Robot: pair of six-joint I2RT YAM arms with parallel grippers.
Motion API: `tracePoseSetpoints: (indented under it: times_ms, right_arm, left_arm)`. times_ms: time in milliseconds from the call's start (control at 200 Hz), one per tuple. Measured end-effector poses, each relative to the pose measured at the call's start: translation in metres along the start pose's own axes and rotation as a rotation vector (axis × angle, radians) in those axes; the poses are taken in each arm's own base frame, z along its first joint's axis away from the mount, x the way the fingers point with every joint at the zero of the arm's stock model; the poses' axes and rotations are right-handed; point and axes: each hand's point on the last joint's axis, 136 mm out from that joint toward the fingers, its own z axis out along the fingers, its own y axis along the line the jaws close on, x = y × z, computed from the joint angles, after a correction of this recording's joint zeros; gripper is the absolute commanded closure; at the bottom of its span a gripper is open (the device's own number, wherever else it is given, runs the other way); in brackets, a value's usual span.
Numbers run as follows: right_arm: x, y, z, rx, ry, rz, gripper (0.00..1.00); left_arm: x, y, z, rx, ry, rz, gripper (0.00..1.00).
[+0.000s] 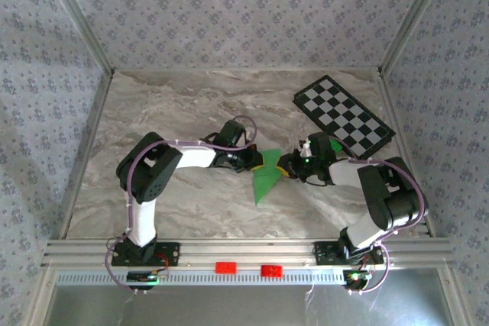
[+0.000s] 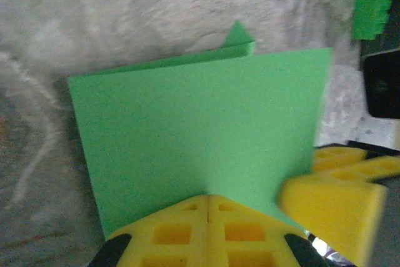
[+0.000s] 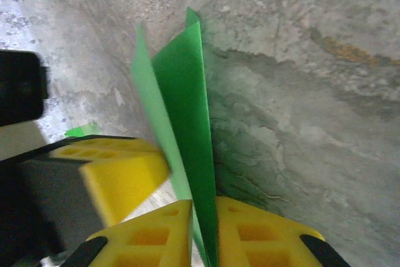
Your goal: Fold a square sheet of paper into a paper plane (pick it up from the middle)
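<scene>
The square sheet of paper [image 1: 265,181] is bright green and folded, and it stands on edge on the marble table between my two grippers. In the right wrist view the folded sheet [image 3: 184,92] runs edge-on between the yellow fingers of my right gripper [image 3: 205,207], which is slightly open. My left gripper [image 2: 208,199] is shut, its tips meeting against the broad face of the sheet [image 2: 200,123], with no paper between them. In the top view the left gripper [image 1: 262,162] is at the sheet's upper left and the right gripper [image 1: 284,167] at its upper right.
A black-and-white checkered board [image 1: 344,116] lies at the back right of the table. Two red blocks [image 1: 226,268] [image 1: 271,270] sit on the front rail between the arm bases. Patterned walls enclose the table on three sides.
</scene>
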Motion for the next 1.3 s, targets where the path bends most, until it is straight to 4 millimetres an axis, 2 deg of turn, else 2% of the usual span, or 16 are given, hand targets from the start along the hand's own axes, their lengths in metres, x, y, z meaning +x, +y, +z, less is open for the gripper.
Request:
tracePoseSetpoints:
  times_ms: [210, 545, 725, 870, 950, 1299]
  right_arm:
    - [0.004, 0.006, 0.001, -0.027, 0.045, -0.027, 0.72]
    - [-0.007, 0.014, 0.009, -0.050, 0.108, -0.083, 0.70]
    - [-0.005, 0.010, 0.014, -0.033, 0.156, -0.100, 0.74]
    - [-0.003, 0.008, 0.013, -0.010, 0.179, -0.130, 0.90]
    - [-0.001, 0.005, 0.012, 0.001, 0.187, -0.143, 0.96]
    - [0.001, -0.007, 0.005, 0.044, 0.142, -0.114, 0.98]
  left_arm:
    - [0.000, 0.005, 0.003, -0.009, 0.003, -0.005, 1.00]
    - [0.003, 0.007, 0.004, -0.002, 0.008, 0.009, 1.00]
    - [0.002, 0.005, 0.004, 0.008, 0.005, 0.014, 1.00]
    - [0.001, 0.005, 0.005, 0.015, -0.001, 0.020, 1.00]
    - [0.002, 0.006, 0.005, 0.015, -0.001, 0.020, 1.00]
    - [0.002, 0.013, -0.005, -0.012, -0.052, 0.020, 1.00]
